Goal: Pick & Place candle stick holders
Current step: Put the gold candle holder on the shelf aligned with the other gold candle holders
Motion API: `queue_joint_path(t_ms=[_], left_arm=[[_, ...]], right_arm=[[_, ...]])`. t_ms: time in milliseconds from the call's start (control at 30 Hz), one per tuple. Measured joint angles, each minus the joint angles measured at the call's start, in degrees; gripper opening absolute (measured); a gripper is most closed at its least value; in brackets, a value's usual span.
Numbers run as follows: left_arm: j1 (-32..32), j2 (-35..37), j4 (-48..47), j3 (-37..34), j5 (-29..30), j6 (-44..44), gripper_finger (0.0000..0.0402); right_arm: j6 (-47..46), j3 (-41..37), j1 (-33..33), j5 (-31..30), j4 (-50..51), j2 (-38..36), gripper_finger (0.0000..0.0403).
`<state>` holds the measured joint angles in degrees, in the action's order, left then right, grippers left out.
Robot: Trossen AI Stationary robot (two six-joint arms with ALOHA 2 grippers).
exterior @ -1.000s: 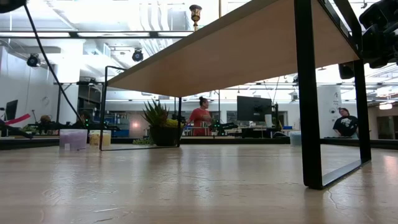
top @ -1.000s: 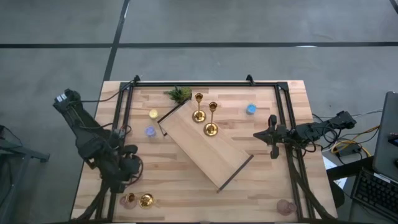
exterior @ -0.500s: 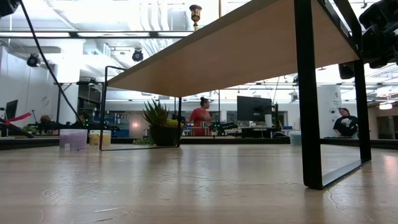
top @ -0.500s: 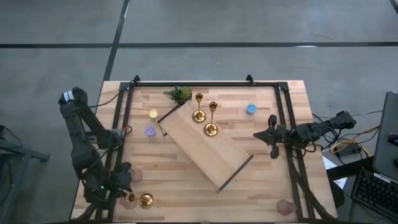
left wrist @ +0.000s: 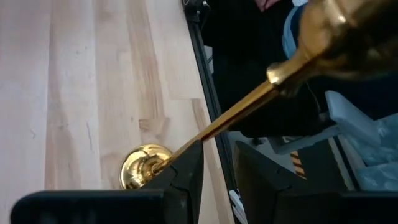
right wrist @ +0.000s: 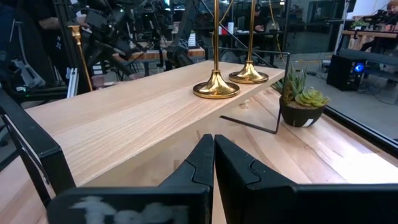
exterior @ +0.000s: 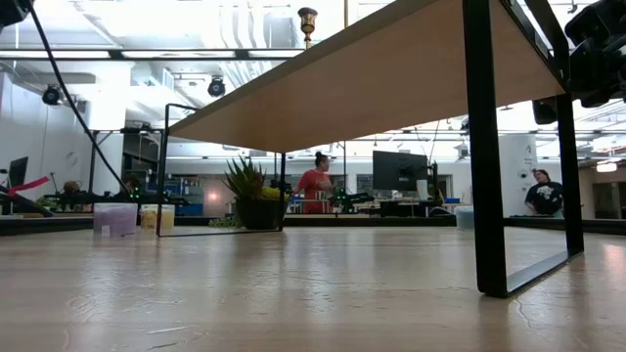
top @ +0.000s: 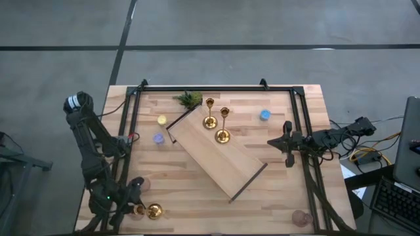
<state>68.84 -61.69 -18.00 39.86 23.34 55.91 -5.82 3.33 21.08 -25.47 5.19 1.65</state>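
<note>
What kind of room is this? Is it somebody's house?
Probably not a house. It looks like a big lab or workshop: a bare grey concrete floor, a computer monitor on a desk behind the table, and people working at benches further back.

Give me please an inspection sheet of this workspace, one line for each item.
Surface: wooden table with black frame; a wooden shelf stands diagonally in the middle.
Job's things: two gold candlesticks on the shelf; a third candlestick at the near left corner; one pink glass cup near right.
Clutter: yellow tealight, purple tealight, blue tealight, potted plant.
Grippers: left claw part open, at the third candlestick's stem; right claw shut, empty, beside the shelf.
Cables: bundle off the right edge.
Surroundings: people behind.
</note>
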Motion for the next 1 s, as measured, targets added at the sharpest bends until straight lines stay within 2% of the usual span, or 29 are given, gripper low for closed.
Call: queue_joint_path(t_ms=[633, 767, 933, 1000], left_arm=[[0.00, 0.00, 0.97, 0.22, 7.78, -6.61, 0.0086], [0.00, 0.00, 0.97, 0.22, 10.35, -8.38, 0.0065], [0.00, 0.00, 0.89, 0.20, 12.51, -9.09, 0.0020], [0.00, -0.04, 0.75, 0.19, 14.00, -9.35, 0.0018]], right_arm=[[0.02, 0.00, 0.02, 0.00, 0.02, 0.00, 0.0008], [0.01, 0.00, 0.02, 0.00, 0.02, 0.00, 0.0008], [0.00, 0.00, 0.00, -0.02, 0.02, 0.00, 0.0008], [-0.04, 0.00, 0.02, 0.00, 0.01, 0.00, 0.0008]])
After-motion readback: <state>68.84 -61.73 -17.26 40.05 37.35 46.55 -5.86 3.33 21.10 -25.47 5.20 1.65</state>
